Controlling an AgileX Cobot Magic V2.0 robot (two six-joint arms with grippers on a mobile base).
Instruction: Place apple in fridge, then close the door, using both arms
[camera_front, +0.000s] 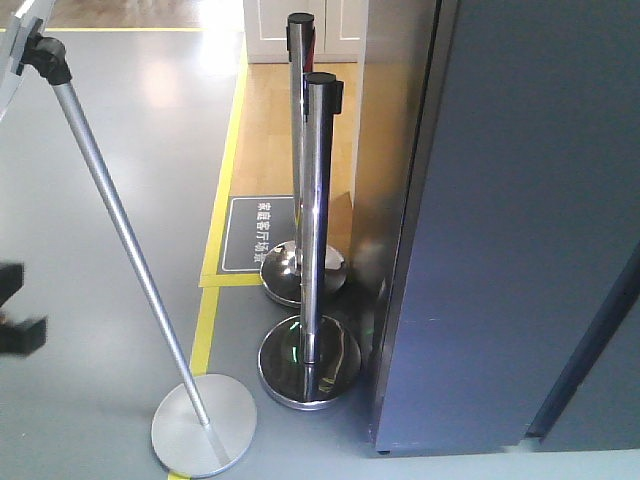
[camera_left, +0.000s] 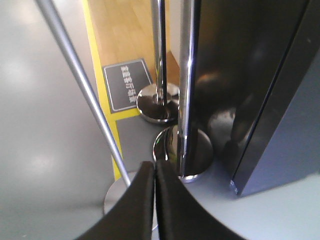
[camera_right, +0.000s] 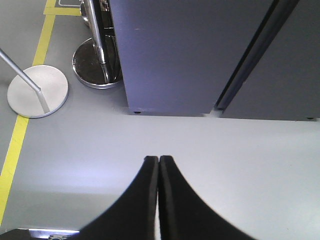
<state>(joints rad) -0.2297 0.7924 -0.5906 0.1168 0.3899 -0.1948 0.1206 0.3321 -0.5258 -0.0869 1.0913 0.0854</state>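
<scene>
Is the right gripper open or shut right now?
Shut. In the right wrist view the right gripper has its two black fingers pressed together, nothing between them.

Bright daylight glares off the grey floor (camera_front: 150, 90) and chrome posts (camera_front: 318, 220); left-wrist view soft, blurred.

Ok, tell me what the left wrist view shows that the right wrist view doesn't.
Only the left wrist view: the floor sign's lettering, wood floor, the second post base and the shut left pincer. Only the right wrist view: the dark seam between grey panels and the shut right pincer. Both: the chrome post base, the slanted pole's disc, yellow tape, the grey cabinet.
</scene>
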